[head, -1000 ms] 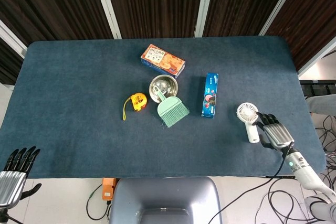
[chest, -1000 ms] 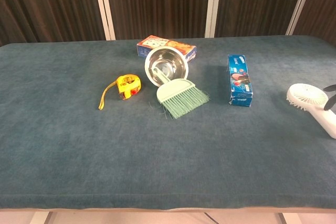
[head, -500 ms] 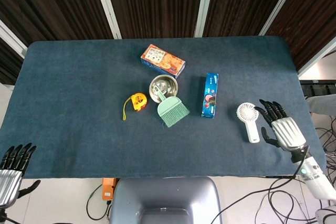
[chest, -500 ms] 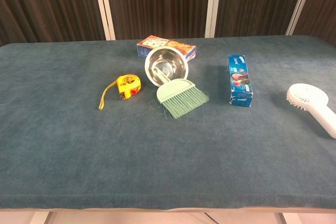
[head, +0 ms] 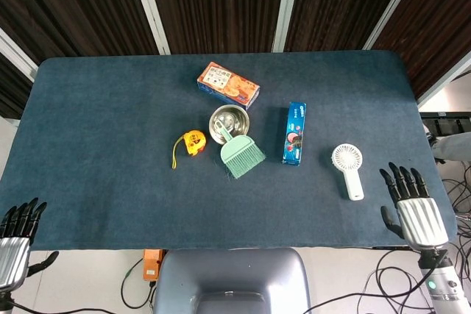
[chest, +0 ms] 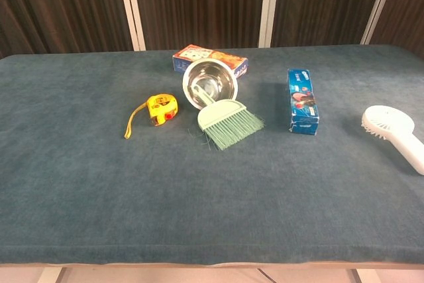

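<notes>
- Right hand (head: 412, 207) is off the fan (head: 349, 168) now; a second ago its fingers were on the handle. It sits at about 4 o'clock from the fan, near the table (head: 88, 145) edge, fingers apart and holding nothing.
- Fan lies flat on the table, round head away from the robot, handle toward it. Same spot as before, so it looks put down and released, not dropped or dragged.
- Left hand (head: 16, 237) is at the table's near left corner, about as high as before, fingers spread, nothing in it.
- Chest view shows only the fan at the right edge, neither hand.
- Middle cluster unchanged: bowl (head: 229, 120), green brush (head: 241, 155) with its handle leaning into the bowl, tape measure (head: 193, 142) at 9 o'clock of the brush, biscuit box (head: 228, 84) behind, blue packet (head: 295, 132) at 3 o'clock.
- My read: both arms are pulling back, work on the fan looks finished.
</notes>
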### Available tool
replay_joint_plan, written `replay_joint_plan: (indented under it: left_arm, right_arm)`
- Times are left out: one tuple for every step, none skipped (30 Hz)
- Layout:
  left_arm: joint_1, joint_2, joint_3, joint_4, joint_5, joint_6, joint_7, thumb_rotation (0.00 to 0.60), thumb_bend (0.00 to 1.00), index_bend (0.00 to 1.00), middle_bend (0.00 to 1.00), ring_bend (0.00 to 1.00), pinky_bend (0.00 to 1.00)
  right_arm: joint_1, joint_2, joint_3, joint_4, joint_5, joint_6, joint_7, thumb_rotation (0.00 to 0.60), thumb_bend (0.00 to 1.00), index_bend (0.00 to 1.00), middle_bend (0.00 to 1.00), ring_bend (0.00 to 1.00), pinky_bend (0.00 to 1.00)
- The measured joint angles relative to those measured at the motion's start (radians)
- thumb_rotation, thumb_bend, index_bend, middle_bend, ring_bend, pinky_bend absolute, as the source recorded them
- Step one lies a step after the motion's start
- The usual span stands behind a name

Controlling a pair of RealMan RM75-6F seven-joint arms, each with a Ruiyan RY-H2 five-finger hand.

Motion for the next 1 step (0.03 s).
replay_joint_plan:
  left_arm:
    - [0.000, 0.000, 0.001, -0.001, 0.002, 0.000, 0.002, 0.600, 0.10, 0.00, 0.00, 0.00, 0.05]
  right_arm:
    - [-0.001, 0.002, 0.000, -0.003, 0.003, -0.008, -0.002, 0.600, 0.41, 0.00, 0.00, 0.00, 0.00]
